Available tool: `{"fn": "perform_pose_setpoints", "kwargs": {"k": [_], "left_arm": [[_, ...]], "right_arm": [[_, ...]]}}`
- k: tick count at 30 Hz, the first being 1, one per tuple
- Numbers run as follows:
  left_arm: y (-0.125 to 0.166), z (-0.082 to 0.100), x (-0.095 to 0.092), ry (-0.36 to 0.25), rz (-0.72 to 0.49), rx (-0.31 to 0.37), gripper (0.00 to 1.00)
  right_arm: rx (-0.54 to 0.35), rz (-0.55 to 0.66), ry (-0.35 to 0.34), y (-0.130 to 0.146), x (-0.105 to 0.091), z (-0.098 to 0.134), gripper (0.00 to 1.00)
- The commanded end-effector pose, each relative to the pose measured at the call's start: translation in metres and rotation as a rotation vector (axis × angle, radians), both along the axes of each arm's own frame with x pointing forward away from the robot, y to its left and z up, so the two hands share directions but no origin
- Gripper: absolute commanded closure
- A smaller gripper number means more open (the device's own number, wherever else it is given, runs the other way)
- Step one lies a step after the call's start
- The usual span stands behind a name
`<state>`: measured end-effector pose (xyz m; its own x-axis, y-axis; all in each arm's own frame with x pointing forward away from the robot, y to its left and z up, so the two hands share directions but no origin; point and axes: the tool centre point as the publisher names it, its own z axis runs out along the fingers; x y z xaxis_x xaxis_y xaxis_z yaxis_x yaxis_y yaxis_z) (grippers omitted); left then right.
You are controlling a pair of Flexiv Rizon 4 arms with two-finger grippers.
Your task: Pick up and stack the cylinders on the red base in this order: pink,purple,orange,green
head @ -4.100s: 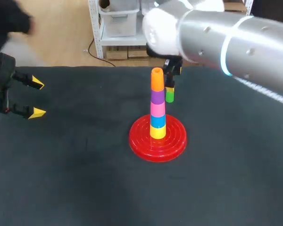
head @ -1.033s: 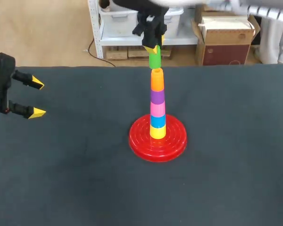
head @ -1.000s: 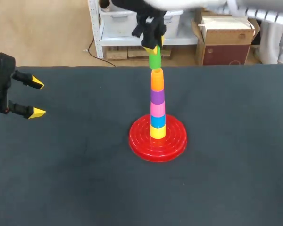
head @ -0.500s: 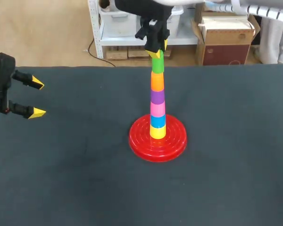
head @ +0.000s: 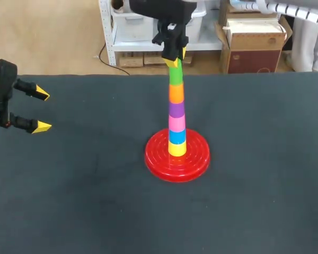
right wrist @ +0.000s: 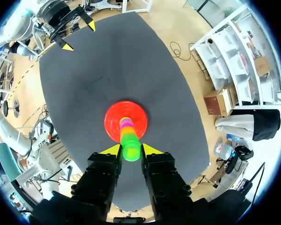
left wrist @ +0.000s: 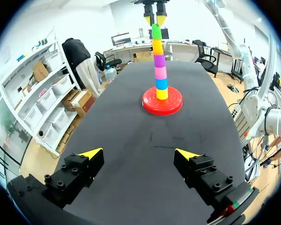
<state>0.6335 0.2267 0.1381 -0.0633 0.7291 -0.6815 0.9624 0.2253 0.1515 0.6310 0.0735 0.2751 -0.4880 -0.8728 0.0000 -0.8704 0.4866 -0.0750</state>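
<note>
Room: red base mid-table, well apart from its edges; our left hand gapes empty near one edge.
Right hand: clamps green cylinder.
Change: lowered onto orange cylinder.

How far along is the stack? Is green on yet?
Done: pink cylinder, purple cylinder and orange cylinder sit stacked above the red base. In hand: green cylinder rests atop orange, right gripper shut on it. Remaining: release and retract. Left gripper open, aside.
</note>
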Motion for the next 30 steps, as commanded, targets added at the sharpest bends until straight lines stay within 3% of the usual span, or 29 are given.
{"fn": "perform_pose_setpoints", "kwargs": {"k": [1, 12, 13, 14, 15, 26, 28, 30], "left_arm": [[0.0, -0.001, -0.001, -0.004, 0.001, -0.002, 0.0], [0.0, -0.001, -0.001, -0.004, 0.001, -0.002, 0.0], [0.0, -0.001, -0.001, -0.004, 0.001, -0.002, 0.0], [0.0, -0.001, -0.001, -0.004, 0.001, -0.002, 0.0], [0.0, -0.001, -0.001, -0.004, 0.001, -0.002, 0.0], [0.0, -0.001, -0.001, -0.004, 0.001, -0.002, 0.0], [0.0, -0.001, -0.001, -0.004, 0.001, -0.002, 0.0], [0.0, -0.001, -0.001, -0.004, 0.001, -0.002, 0.0]], "right_arm": [[0.002, -0.003, -0.004, 0.0, -0.002, -0.011, 1.0], [0.042, -0.042, 0.005, -0.004, -0.008, -0.028, 1.0], [0.056, -0.04, 0.002, -0.004, -0.008, -0.028, 0.8], [0.065, -0.038, -0.004, -0.003, -0.008, -0.026, 0.22], [0.088, -0.041, -0.023, -0.003, -0.008, -0.023, 0.0], [0.38, -0.151, -0.293, -0.033, 0.011, 0.004, 0.0], [0.454, -0.213, -0.385, -0.046, 0.019, 0.008, 0.0], [0.504, -0.305, -0.431, -0.061, 0.027, 0.007, 0.0]]}}
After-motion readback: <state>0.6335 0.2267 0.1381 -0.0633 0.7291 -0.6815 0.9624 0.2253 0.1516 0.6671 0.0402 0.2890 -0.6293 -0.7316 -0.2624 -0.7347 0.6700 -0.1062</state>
